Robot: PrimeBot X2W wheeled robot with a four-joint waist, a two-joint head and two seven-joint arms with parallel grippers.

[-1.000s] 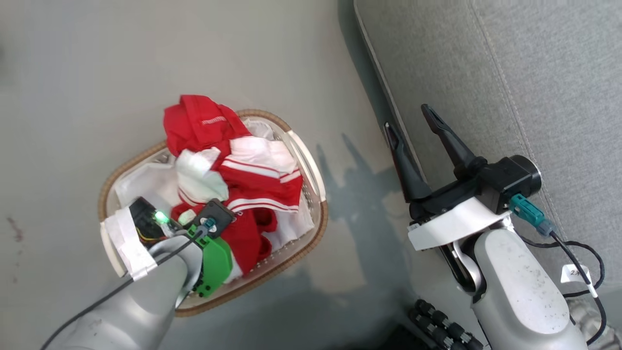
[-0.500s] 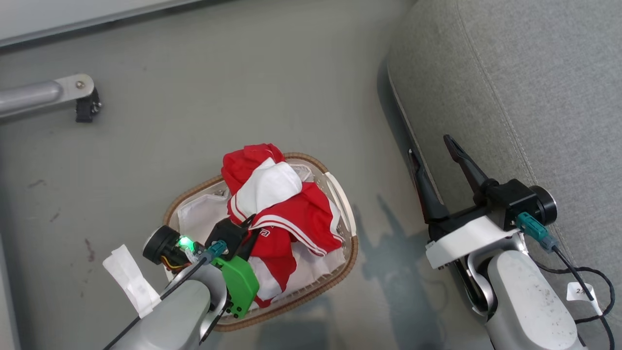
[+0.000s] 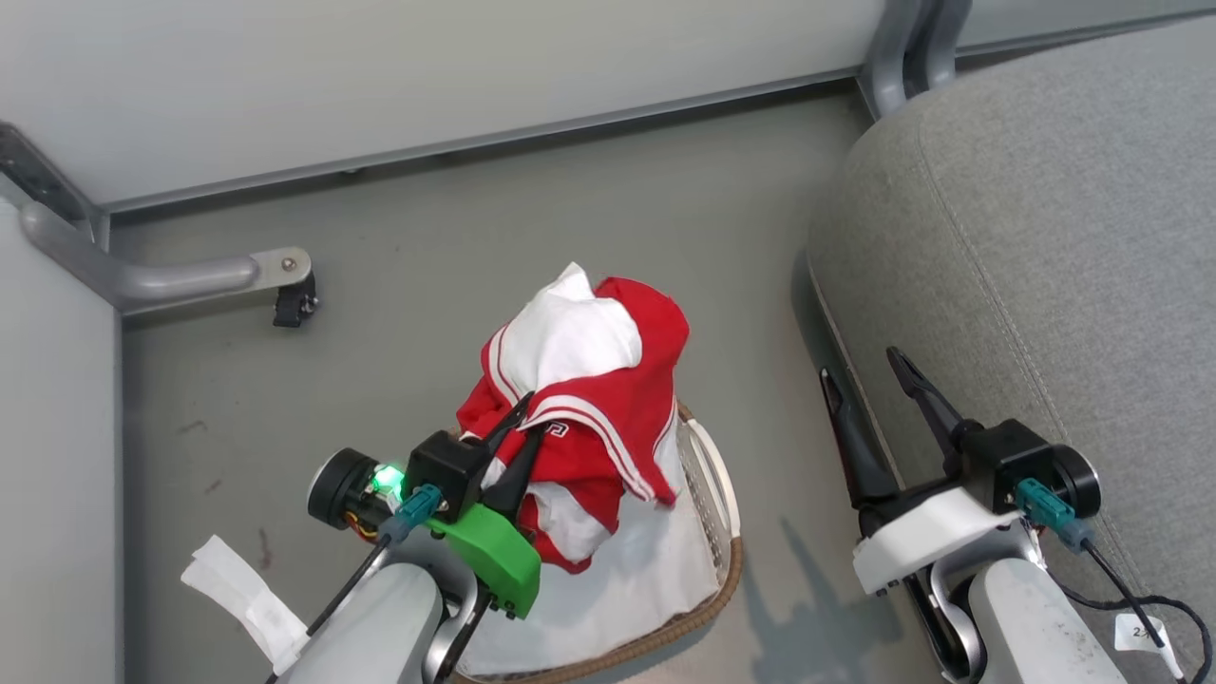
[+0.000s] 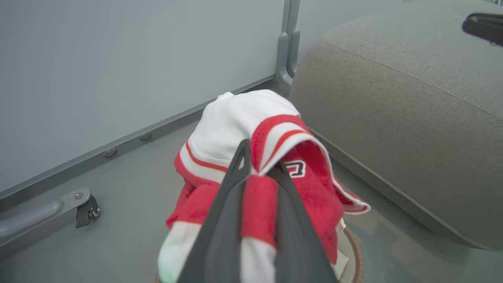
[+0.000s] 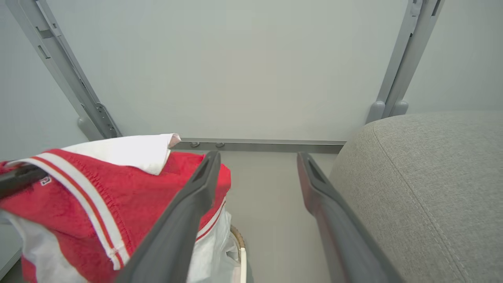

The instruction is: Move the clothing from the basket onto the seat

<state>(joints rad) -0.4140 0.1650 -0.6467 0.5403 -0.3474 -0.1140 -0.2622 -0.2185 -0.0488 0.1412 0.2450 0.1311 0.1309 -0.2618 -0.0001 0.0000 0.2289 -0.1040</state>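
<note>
While counting from the head camera, I get one oval cream perforated plastic basket with a brown woven rim [image 3: 708, 475], one bunched bundle of red and white jersey clothing with striped trim [image 3: 589, 399], one large grey fabric sofa seat [image 3: 1045, 285] and two grippers. How many garments make up the bundle I cannot tell.

My left gripper [image 3: 530, 420] is clamped on the clothing, which hangs from its fingers above the basket. Whether the lowest fold touches the plain white sheet [image 3: 646, 579] lining the basket I cannot tell. My right gripper [image 3: 862, 366] hovers empty with its jaws spread wide, at the seat's near edge. The seat stands to the right of the basket, apart from it.

My left wrist camera adds a red fold pinched between the two dark fingers and a small dark print on the red cloth. My right wrist camera adds bare grey floor [image 5: 267, 204] between its open fingers, with clothing on one side and seat on the other.
</note>
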